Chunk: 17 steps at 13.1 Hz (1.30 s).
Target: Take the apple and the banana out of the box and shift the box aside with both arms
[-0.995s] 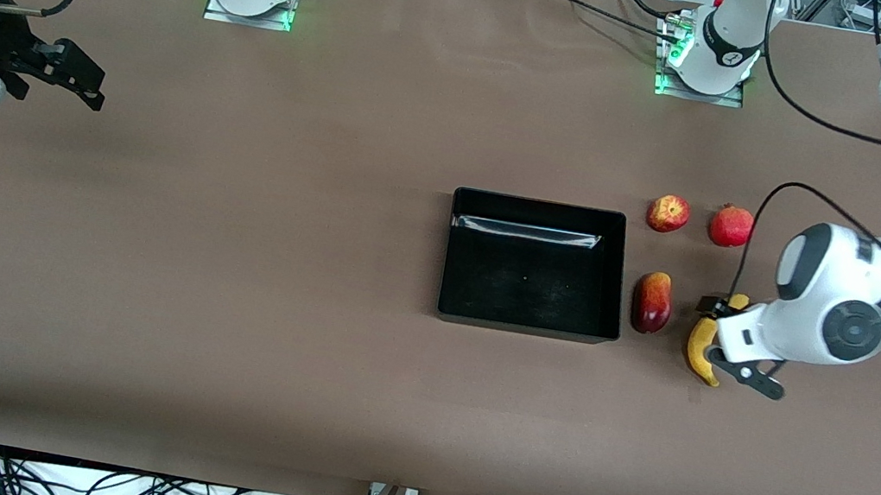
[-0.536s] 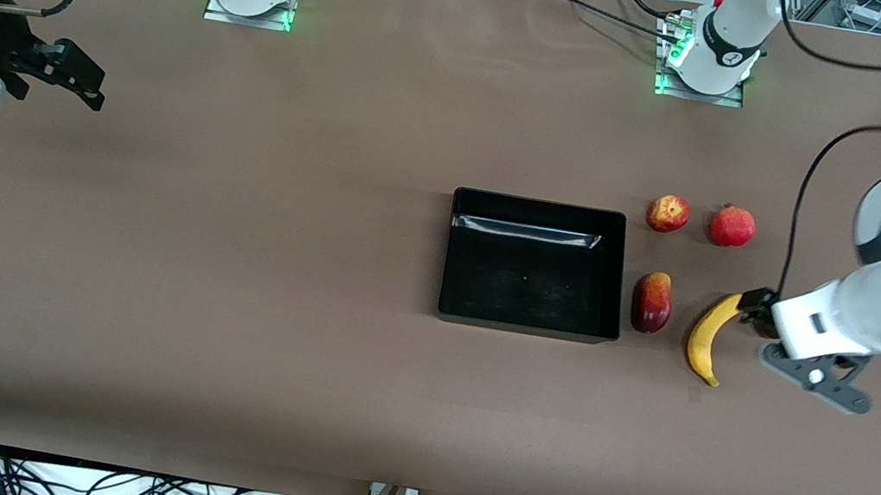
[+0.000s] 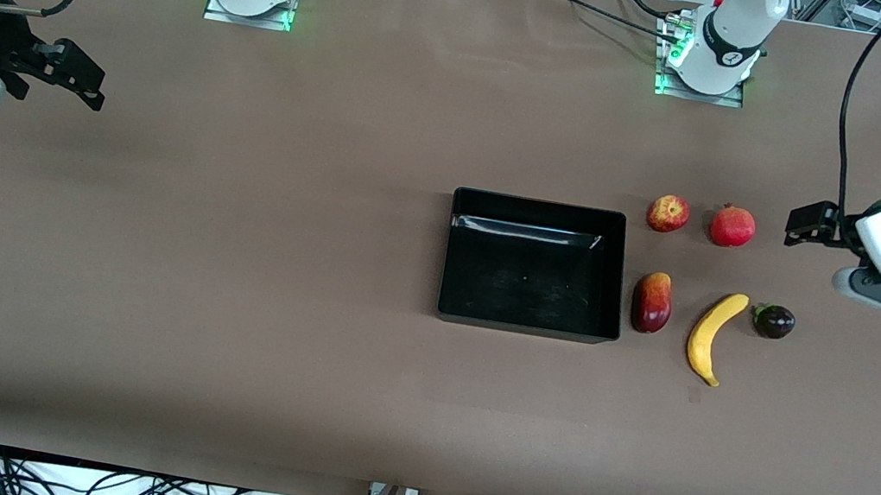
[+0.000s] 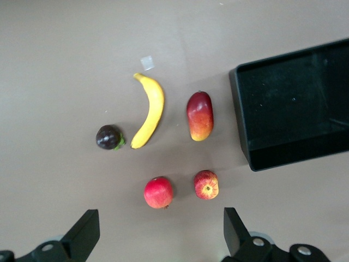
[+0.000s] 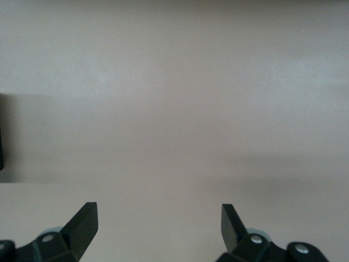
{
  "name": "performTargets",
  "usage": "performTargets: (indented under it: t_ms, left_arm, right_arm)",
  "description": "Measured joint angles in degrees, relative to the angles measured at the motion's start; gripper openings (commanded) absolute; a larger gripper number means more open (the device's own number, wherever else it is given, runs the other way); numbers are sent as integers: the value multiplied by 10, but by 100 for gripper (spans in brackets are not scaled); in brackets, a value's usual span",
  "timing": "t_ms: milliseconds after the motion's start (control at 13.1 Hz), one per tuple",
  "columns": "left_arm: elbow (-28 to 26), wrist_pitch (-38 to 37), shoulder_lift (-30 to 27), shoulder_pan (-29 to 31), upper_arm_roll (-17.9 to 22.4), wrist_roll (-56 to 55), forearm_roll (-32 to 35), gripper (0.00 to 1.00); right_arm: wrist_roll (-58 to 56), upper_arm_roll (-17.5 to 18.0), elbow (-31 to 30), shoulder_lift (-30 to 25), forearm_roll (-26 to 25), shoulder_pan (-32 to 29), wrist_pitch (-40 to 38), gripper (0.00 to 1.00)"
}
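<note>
Sitting near the middle of the brown surface (image 3: 313, 281), the black box (image 3: 534, 265) serves as the landmark for everything else. Its inside holds nothing. Just beside the box, toward the left arm's end of the surface, lies a red and yellow mango (image 3: 652, 302), close to the box wall but not touching it. The banana (image 3: 712, 336) lies one step farther from the box in the same direction, curved, apart from the mango. A small dark purple fruit (image 3: 773, 321) with a green stem rests near the banana's upper tip, farther again from the box. The apple (image 3: 668, 213), red with yellow patches, sits off the box's corner, farther from the front camera than the mango, and a rounder red fruit (image 3: 733, 227) lies next to it.

The left pincer (image 3: 812, 224) hangs in the air over bare surface, past all the fruits as seen from the box, with its fingers (image 4: 84, 233) spread wide and holding nothing. The right pincer (image 3: 73, 75) waits over the surface well apart from the box, toward the right arm's end, its fingers (image 5: 84, 221) also spread and holding nothing.
</note>
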Motion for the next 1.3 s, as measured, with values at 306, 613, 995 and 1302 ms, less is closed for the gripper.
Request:
performTargets:
  t_ms: [306, 613, 995, 1302]
  left_arm:
    - [-120, 142, -80, -124, 183, -6, -33, 100]
    - [-201, 177, -140, -144, 208, -7, -35, 100]
    - [-207, 168, -144, -151, 202, -13, -35, 100]
    - [-208, 160, -144, -151, 201, -13, -35, 100]
  right_arm:
    - [0, 0, 0, 0, 0, 0, 0, 100]
    - [0, 0, 0, 0, 0, 0, 0, 100]
    - [0, 0, 0, 0, 0, 0, 0, 100]
    - [0, 0, 0, 0, 0, 0, 0, 100]
